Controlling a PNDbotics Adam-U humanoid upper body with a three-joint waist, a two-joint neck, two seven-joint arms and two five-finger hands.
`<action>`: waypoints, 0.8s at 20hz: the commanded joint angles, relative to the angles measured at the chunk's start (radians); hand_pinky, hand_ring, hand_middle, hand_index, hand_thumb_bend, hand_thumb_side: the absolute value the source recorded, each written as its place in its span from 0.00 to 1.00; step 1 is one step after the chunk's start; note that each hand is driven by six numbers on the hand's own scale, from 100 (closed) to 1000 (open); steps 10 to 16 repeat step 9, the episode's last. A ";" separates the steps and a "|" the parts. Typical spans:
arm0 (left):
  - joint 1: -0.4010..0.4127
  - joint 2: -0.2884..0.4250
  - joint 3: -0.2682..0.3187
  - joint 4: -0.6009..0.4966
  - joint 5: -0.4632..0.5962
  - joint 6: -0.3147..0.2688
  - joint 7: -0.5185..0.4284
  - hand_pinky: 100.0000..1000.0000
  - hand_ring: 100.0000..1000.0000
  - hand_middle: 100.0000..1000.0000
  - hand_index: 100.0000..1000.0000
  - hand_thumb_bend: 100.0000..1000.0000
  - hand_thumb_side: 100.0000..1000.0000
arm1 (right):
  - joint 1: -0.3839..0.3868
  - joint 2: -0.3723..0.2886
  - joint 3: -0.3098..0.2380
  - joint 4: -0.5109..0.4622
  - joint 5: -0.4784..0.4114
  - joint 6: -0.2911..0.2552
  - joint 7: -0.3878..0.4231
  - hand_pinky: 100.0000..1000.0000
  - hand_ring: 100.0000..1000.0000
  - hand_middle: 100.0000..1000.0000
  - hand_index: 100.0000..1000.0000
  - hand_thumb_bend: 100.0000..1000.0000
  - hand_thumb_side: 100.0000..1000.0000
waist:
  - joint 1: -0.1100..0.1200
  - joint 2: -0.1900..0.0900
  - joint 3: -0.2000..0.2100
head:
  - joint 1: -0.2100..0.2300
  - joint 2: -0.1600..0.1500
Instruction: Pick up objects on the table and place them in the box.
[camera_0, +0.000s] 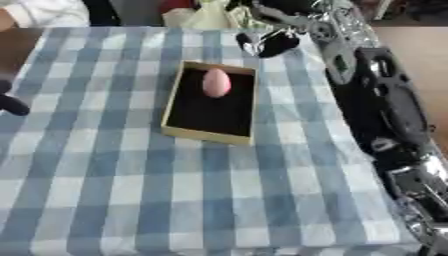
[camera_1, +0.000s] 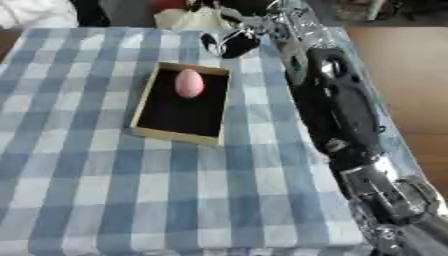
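It looks like a staged test table in a lab or demo room more than a home. A blue-and-white checked cloth (camera_0: 105, 165) covers the table, with brown table top beyond its right edge. The robot's black-and-silver arm (camera_1: 337, 105) reaches along that side. Cluttered items, blurred, crowd the far edge (camera_0: 197, 15); perhaps bags or clothing, though they cannot be made out.
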 joint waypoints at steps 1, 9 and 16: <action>-0.005 0.020 0.007 -0.019 -0.004 -0.003 0.005 0.59 0.72 0.67 0.74 0.00 0.56 | -0.002 -0.089 -0.028 -0.097 -0.089 0.038 -0.012 0.88 0.81 0.81 0.86 0.00 0.31 | 0.003 -0.019 -0.006 | 0.012 0.003; -0.003 0.027 0.012 -0.019 -0.008 -0.013 0.010 0.59 0.72 0.67 0.74 0.00 0.56 | 0.121 -0.240 -0.091 -0.280 -0.255 0.148 -0.073 0.84 0.74 0.78 0.82 0.00 0.28 | 0.006 -0.019 -0.025 | 0.034 0.004; -0.003 0.027 0.012 -0.019 -0.008 -0.013 0.010 0.59 0.72 0.67 0.74 0.00 0.56 | 0.121 -0.240 -0.091 -0.280 -0.255 0.148 -0.073 0.84 0.74 0.78 0.82 0.00 0.28 | 0.006 -0.019 -0.025 | 0.034 0.004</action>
